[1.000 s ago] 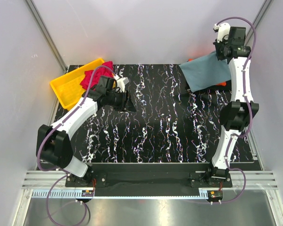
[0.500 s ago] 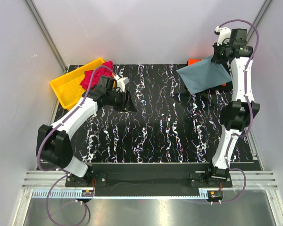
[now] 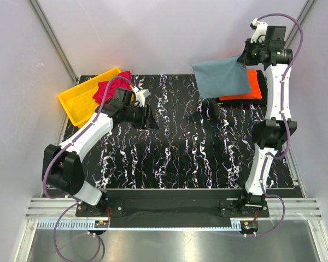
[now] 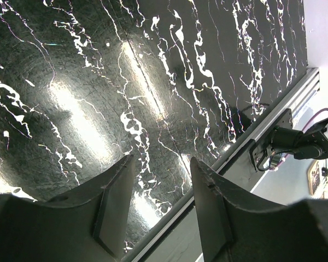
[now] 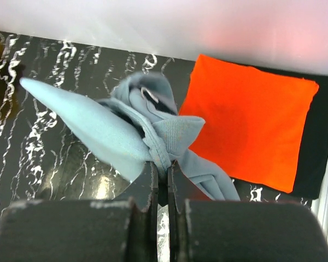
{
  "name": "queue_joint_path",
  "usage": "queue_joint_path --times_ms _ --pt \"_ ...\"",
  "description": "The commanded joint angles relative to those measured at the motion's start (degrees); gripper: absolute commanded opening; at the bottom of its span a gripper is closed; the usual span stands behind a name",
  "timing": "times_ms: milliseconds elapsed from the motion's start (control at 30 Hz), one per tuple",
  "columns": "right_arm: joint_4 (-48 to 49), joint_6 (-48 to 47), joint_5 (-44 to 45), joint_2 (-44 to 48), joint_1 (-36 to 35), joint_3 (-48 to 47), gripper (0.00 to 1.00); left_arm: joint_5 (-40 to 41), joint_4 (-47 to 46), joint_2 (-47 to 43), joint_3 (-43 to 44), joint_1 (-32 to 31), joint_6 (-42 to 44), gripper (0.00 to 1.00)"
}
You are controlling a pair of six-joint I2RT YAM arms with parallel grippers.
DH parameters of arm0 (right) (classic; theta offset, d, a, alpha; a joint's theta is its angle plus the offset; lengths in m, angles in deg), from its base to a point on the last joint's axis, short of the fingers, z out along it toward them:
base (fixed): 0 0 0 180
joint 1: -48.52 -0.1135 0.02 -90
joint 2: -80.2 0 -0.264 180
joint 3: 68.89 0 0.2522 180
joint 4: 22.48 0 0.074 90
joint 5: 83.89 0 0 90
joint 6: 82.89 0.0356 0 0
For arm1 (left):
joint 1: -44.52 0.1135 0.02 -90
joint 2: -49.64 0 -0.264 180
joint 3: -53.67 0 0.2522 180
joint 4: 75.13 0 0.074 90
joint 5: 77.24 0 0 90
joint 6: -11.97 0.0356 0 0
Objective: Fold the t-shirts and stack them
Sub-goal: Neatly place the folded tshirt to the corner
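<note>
Left arm [image 3: 90, 134] stretches forward and low, elbow bent, its jaws parted. Right arm [image 3: 276, 93] stands tall, wrist high at the far side, jaws clamped on a shirt [image 3: 221, 79].

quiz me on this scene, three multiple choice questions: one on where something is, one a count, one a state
1. Where is the crimson shirt?
A) at the yellow bin, far left
B) mid-table
C) by the arm bases

2. How many shirts show in the top view?
A) one
B) two
C) three

3. The right gripper is:
A) open, empty
B) shut on the grey-blue shirt
C) out of view

Answers:
1 A, it drapes over one end of the bin.
2 C, crimson, grey-blue and the orange shirt.
3 B, the right wrist view shows it pinching bunched cloth.
</note>
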Motion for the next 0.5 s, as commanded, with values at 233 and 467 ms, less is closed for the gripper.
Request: queue_joint_path --times_ms 233,467 --pt "3.6 1.7 -3.3 -11.1 8.5 -10.2 0.00 -1.1 -2.1 1.1 0.0 0.0 0.0 0.51" --pt "12.9 1.9 -5.5 -15.5 11.0 -11.4 0.00 -0.7 -1.9 3.3 0.2 0.1 0.3 0.51"
